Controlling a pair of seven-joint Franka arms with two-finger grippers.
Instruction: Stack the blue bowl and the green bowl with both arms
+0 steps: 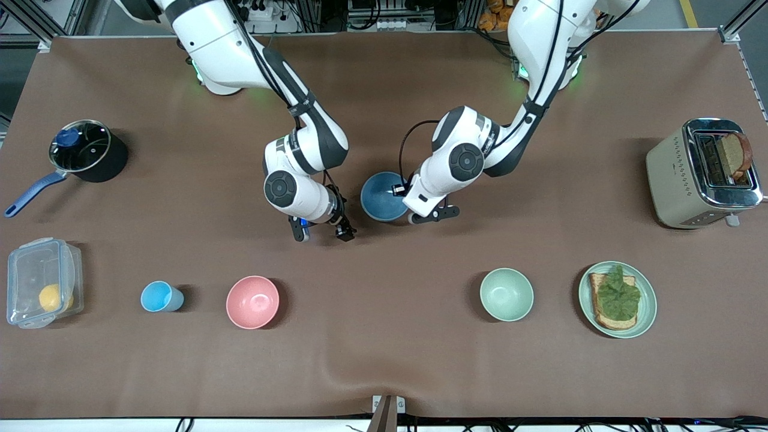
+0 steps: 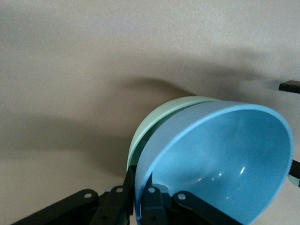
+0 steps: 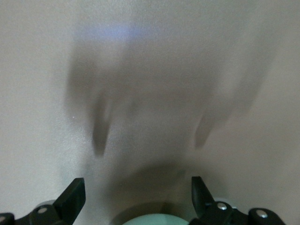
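Observation:
The blue bowl (image 1: 380, 195) is at the table's middle, between the two hands. In the left wrist view the blue bowl (image 2: 220, 164) sits nested in the green bowl (image 2: 154, 123), of which only a strip of rim shows. In the front view the green bowl is hidden under the blue one. My left gripper (image 1: 401, 192) (image 2: 139, 183) is shut on the blue bowl's rim, one finger inside and one outside. My right gripper (image 1: 322, 233) (image 3: 137, 186) is open and empty, low over bare table beside the bowls. A pale green curved edge (image 3: 150, 220) shows between its fingers.
Nearer the front camera stand a mint-green bowl (image 1: 506, 294), a plate with toast (image 1: 645, 312), a pink bowl (image 1: 252, 302), a light-blue cup (image 1: 161, 296) and a clear box (image 1: 42, 291). A pot (image 1: 84, 150) and a toaster (image 1: 678, 174) stand at the table's ends.

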